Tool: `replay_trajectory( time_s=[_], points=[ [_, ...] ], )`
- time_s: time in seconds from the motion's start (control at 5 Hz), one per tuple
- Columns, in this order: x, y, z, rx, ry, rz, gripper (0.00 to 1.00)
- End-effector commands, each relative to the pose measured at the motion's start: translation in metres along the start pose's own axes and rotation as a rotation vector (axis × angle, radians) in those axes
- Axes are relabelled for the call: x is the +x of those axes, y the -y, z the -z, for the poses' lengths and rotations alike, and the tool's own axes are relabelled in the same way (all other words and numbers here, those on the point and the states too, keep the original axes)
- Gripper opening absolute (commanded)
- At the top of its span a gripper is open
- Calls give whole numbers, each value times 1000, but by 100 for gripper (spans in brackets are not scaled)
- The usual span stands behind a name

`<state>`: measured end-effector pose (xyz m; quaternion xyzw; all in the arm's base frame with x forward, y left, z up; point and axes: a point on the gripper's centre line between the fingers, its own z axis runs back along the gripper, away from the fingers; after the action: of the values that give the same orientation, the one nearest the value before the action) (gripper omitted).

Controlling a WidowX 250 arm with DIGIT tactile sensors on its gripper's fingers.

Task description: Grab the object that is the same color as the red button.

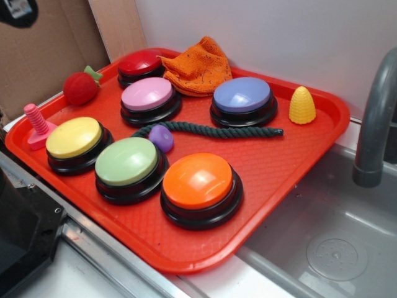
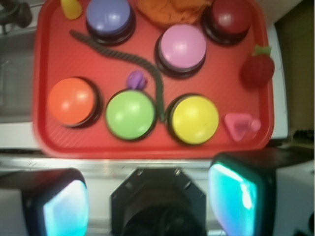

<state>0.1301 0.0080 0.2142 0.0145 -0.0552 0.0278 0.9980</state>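
Note:
The red toy strawberry (image 1: 80,87) with a green stem lies at the far left edge of the red tray (image 1: 273,161), left of the dark-red button (image 1: 141,64). In the wrist view the strawberry (image 2: 257,71) is at the right, below the red button (image 2: 231,17). My gripper (image 2: 147,196) shows in the wrist view and at the very top-left corner of the exterior view. It is open and empty, its cyan pads (image 2: 234,196) wide apart. It hangs high above the counter just short of the tray's near edge, well away from the strawberry.
On the tray are a pink bolt toy (image 1: 37,124), an orange cloth (image 1: 198,65), a yellow cone toy (image 1: 302,105), a dark rope (image 1: 223,130), a small purple toy (image 1: 161,138), and pink (image 1: 147,94), blue (image 1: 242,96), yellow (image 1: 74,138), green (image 1: 127,161) and orange (image 1: 197,181) buttons. A sink (image 1: 335,236) and faucet (image 1: 375,124) are on the right.

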Motion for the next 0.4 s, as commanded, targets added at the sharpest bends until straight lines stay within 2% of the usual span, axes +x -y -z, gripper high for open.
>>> replay_trajectory(
  time_s=[0.0,0.2],
  points=[
    [47,-67,46,165,152,30,100],
    [70,-112,75,252,149,-8,100]
  ],
)
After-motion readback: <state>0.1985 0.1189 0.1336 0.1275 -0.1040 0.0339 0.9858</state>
